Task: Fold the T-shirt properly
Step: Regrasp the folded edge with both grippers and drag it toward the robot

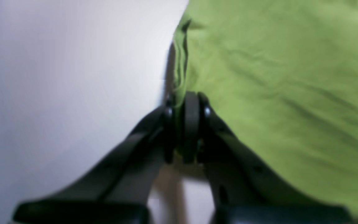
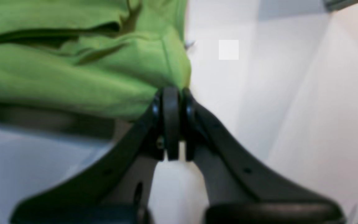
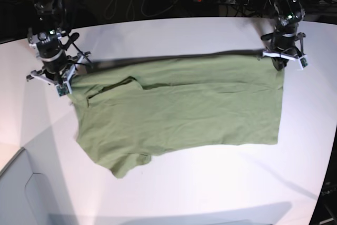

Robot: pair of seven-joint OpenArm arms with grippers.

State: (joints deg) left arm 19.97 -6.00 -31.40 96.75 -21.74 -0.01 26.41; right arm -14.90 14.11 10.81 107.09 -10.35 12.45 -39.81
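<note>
Lying spread across the middle of the white table (image 3: 174,193), the T-shirt (image 3: 179,111) is olive green and softly wrinkled, its long axis running from one arm to the other; its far edge is raised off the surface between the two grippers and casts a dark shadow line on the table behind it, while the near part rests flat; a short sleeve juts toward the camera at the lower left of the base view, and a folded flap of cloth sits near the corner on that side; the left gripper (image 1: 186,102) has its jaws brought together on the edge of the shirt (image 1: 284,93), with green cloth bunched just above the pinch and wrinkled fabric spreading to one side over the pale table (image 1: 67,93); in the base view this gripper (image 3: 279,61) stands at the shirt's far corner on the right side; the right gripper (image 2: 172,93) is likewise clamped narrow on a bunched corner of the shirt (image 2: 73,68), whose layers fold over one another in thick ridges, with shadow beneath them on the table (image 2: 275,109); in the base view it (image 3: 67,84) holds the opposite far corner, on the left side; both wrist views are blurred.
</note>
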